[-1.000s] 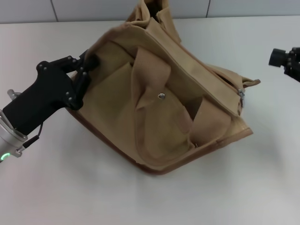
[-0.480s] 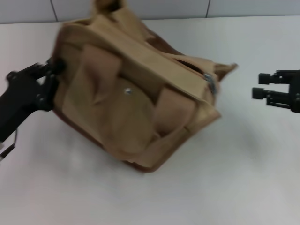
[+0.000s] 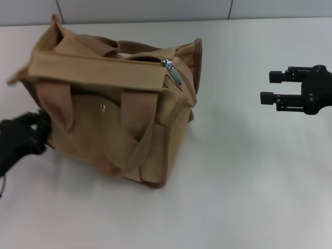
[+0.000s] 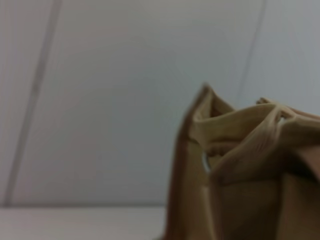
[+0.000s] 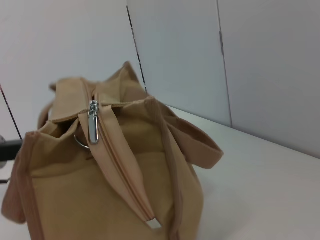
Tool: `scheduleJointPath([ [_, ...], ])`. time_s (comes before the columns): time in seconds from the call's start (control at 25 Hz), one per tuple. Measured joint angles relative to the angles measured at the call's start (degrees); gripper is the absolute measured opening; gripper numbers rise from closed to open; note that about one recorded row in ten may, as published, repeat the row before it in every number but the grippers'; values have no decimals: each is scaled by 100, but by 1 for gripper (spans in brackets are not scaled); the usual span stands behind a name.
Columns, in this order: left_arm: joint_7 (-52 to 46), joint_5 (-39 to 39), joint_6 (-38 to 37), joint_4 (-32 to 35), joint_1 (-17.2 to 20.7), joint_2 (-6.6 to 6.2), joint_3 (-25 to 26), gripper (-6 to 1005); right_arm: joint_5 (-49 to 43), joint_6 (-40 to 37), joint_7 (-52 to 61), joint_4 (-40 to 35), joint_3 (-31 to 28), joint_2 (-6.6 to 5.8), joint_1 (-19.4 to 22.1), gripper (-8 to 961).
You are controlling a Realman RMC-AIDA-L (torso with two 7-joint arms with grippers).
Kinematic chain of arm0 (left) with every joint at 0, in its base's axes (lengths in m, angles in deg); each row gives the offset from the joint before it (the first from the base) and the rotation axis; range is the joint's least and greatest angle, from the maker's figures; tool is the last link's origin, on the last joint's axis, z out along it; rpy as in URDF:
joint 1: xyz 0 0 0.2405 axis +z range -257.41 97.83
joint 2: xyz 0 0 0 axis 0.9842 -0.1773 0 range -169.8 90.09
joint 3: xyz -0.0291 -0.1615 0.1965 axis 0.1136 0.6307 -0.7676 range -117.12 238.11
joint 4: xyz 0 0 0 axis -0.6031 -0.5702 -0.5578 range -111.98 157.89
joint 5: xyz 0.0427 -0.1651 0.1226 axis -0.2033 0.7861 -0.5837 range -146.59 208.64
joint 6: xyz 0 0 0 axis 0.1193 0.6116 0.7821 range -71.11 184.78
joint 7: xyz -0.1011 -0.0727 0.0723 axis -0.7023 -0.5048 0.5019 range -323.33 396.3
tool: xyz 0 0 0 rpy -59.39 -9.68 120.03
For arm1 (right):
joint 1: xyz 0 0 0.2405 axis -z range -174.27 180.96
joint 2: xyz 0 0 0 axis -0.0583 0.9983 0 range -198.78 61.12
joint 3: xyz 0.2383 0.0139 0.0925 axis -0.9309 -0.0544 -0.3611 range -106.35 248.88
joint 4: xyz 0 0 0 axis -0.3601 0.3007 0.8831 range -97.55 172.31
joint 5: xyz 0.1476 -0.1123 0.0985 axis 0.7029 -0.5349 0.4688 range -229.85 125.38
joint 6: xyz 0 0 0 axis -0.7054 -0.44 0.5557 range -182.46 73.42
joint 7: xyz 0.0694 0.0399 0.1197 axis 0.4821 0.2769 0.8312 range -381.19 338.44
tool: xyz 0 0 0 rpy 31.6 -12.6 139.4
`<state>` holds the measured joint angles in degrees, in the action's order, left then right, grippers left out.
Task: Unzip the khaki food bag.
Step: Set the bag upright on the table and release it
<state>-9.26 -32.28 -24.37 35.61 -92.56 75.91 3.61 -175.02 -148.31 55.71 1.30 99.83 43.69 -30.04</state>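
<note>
From the head camera, the bag (image 3: 116, 111) stands upright on the left half of the white table (image 3: 249, 197), its snap pocket toward the camera and its silver zipper pull (image 3: 173, 71) lying at the right end of the top. One handle (image 3: 137, 124) hangs down the front face. The left gripper (image 3: 33, 135) sits low at the bag's left side, its fingers clamped on the fabric. The right gripper (image 3: 270, 87) hovers well to the right of the bag, clear of it, its two fingers spread apart and pointing toward the bag. The left wrist camera shows only the bag's upper edge (image 4: 240, 150) close up, tan folds with brown piping against the pale wall. The right wrist camera looks at the bag's end (image 5: 110, 180), with the zipper pull (image 5: 93, 122) hanging at the top of the zipper track and a handle (image 5: 192, 140) drooping on one side.
</note>
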Motion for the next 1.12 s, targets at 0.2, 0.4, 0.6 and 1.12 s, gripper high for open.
scheduleJointPath([
  [0.2, -196, -569, 71, 13, -127, 103, -42, 61, 0, 0, -20, 0, 1, 24, 9, 688],
  [0.4, -320, -787, 18, -20, -399, 276, -116, 66, 0, 3, -89, -2, 0, 62, 52, 700],
  [0.6, -278, -763, 5, -483, -940, 337, -253, 71, 1, 1, -130, -4, -1, 95, 93, 711],
  [1.12, -1080, -816, -399, -122, -817, 69, -415, 84, 484, -360, -138, -74, -229, 1, 544, 741],
])
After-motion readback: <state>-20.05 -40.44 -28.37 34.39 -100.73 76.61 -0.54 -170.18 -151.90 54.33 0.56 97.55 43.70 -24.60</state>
